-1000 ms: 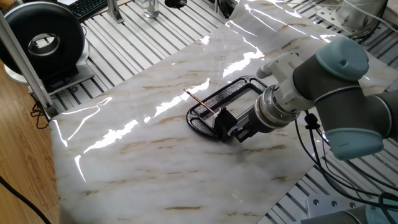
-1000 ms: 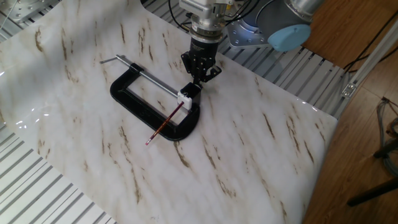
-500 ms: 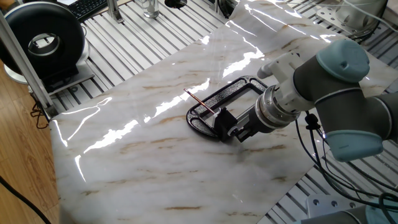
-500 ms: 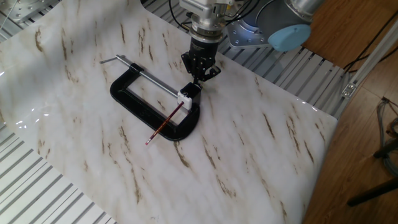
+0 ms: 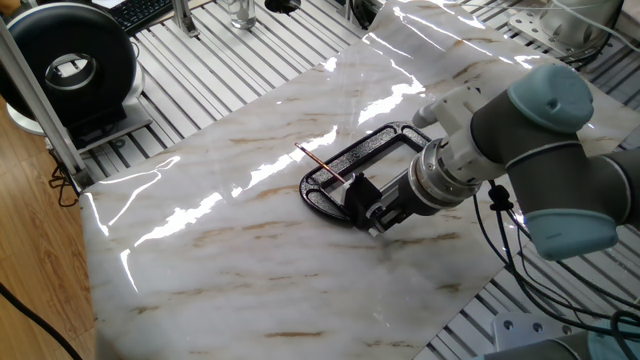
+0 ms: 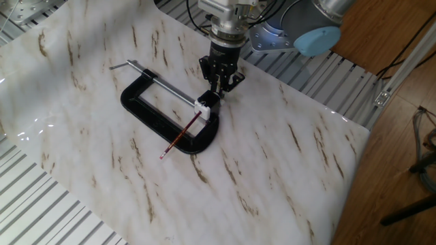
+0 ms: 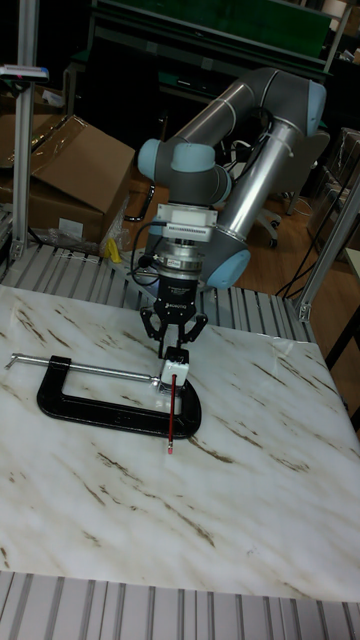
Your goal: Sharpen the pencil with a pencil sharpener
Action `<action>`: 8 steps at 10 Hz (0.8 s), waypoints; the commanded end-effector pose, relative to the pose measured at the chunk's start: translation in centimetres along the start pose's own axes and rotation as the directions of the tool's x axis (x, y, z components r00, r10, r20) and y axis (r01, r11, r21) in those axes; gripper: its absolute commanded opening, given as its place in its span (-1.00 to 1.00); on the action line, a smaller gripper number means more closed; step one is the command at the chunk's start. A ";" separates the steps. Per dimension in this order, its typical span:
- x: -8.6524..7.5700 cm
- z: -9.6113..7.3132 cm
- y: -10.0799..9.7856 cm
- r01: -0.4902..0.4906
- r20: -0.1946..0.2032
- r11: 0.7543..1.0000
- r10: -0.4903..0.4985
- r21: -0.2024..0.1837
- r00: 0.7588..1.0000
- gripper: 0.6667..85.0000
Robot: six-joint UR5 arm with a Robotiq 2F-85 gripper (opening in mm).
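The pencil (image 5: 320,165) (image 6: 180,135) (image 7: 171,415) is a thin reddish stick. One end is stuck in the pencil sharpener (image 5: 357,190) (image 6: 206,103) (image 7: 172,368), and its free end points away from the arm. The small sharpener is pinched in the jaw of a big black C-clamp (image 5: 375,145) (image 6: 146,112) (image 7: 90,410) lying on the marble sheet. My gripper (image 5: 372,215) (image 6: 220,85) (image 7: 171,348) hangs just behind the sharpener, on the side opposite the pencil. Its fingers are slightly apart and hold nothing.
The clamp's silver threaded rod (image 6: 153,78) runs along the far side of the clamp frame. A round black device (image 5: 70,60) stands off the sheet at the back left. A glass (image 5: 240,12) stands at the back. Cardboard boxes (image 7: 60,170) sit behind the table.
The gripper's fingers have parted a little behind the sharpener. The pencil, the sharpener and the clamp have not moved.
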State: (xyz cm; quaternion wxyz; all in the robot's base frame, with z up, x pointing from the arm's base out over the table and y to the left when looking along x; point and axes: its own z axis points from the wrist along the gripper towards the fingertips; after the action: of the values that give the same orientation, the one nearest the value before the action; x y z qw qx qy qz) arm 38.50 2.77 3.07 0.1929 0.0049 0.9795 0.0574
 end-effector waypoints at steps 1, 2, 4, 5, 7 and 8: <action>0.0 -0.2 0.2 -0.001 -0.005 1.000 0.001 -0.017 1.000 -0.19; -0.2 -0.2 0.2 -0.002 0.003 1.000 0.002 -0.017 1.000 -0.19; -0.4 0.0 0.3 -0.009 0.015 1.000 0.009 -0.021 1.000 -0.19; -0.4 0.0 0.4 -0.012 0.013 1.000 0.012 -0.026 1.000 -0.17; 0.2 -0.6 0.3 -0.016 -0.011 1.000 0.016 -0.016 1.000 -0.17; 0.5 -0.7 0.4 -0.021 -0.013 1.000 0.021 -0.013 1.000 -0.17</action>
State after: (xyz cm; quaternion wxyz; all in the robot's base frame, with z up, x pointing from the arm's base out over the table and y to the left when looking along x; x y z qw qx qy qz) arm 38.16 3.01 3.20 0.1890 0.0066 0.9799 0.0629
